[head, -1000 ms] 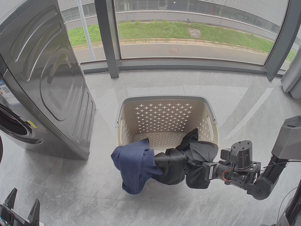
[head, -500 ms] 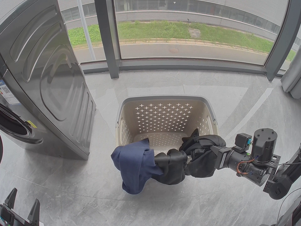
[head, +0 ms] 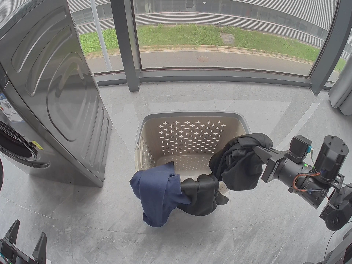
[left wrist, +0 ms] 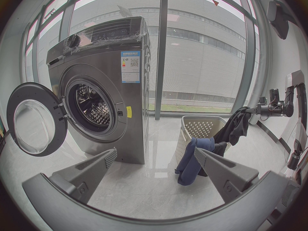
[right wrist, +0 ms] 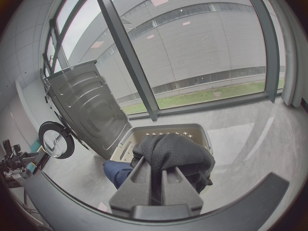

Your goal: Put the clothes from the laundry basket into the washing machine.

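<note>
Standing at the robot's left, the washing machine had its round door swung wide open, and its drum looked empty, as far as the dark inside allowed me to judge. The laundry basket stood on the floor beside the machine, and its bottom was bare. The black garment was the larger piece. Its upper part hung bunched in the air above the right side of the basket, while its lower part lay over the near rim. The navy garment was draped over the same rim, touching the black one on its left and hanging down outside. The right gripper had its jaws pressed together on a fold of the black garment. The left gripper waited in the air in front of the washing machine with its jaws spread and nothing between them. By my judgement the task was only at its beginning: no clothes were in the machine, the black garment was only half out of the basket, and the navy one was untouched.
</note>
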Motion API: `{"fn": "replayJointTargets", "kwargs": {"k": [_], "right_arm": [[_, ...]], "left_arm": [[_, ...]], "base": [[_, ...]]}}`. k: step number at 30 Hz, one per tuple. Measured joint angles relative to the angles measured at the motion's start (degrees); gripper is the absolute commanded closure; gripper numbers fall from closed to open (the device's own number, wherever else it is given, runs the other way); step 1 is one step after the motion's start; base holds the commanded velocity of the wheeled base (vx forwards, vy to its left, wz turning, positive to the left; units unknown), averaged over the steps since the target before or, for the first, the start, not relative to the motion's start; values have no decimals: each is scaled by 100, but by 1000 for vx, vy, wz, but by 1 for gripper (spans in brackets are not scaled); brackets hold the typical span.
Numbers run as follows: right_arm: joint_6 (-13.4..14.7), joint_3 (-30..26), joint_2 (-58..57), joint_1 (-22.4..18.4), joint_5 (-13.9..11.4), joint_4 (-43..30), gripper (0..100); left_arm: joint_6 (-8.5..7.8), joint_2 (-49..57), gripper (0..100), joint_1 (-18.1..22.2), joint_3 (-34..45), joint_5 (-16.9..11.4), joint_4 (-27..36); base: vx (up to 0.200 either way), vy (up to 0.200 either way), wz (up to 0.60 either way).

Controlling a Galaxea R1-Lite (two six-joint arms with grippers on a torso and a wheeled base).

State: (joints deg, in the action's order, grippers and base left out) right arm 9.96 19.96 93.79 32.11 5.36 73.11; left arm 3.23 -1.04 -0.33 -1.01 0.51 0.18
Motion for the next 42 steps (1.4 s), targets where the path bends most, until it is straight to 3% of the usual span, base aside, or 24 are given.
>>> {"fn": "replayJointTargets", "kwargs": {"k": [6,15,24,42], "right_arm": [[-296,-34,-397,208,-44,-6,100],[-329,-12,-874,261,-72,-30,100],[-378,-28,-945,258,-66,-24,100],[-375,132,-1001,286,188,-24,100]], "left_arm": [[0,0,0,-2,0,0,0],[2,0,0,-2,0,0,-2],[0,0,0,0,0,44,0],[0,2,0,-2,0,46,0]], "base": [[0,0,0],[-200,0,0],[0,0,0],[0,200,0]]}}
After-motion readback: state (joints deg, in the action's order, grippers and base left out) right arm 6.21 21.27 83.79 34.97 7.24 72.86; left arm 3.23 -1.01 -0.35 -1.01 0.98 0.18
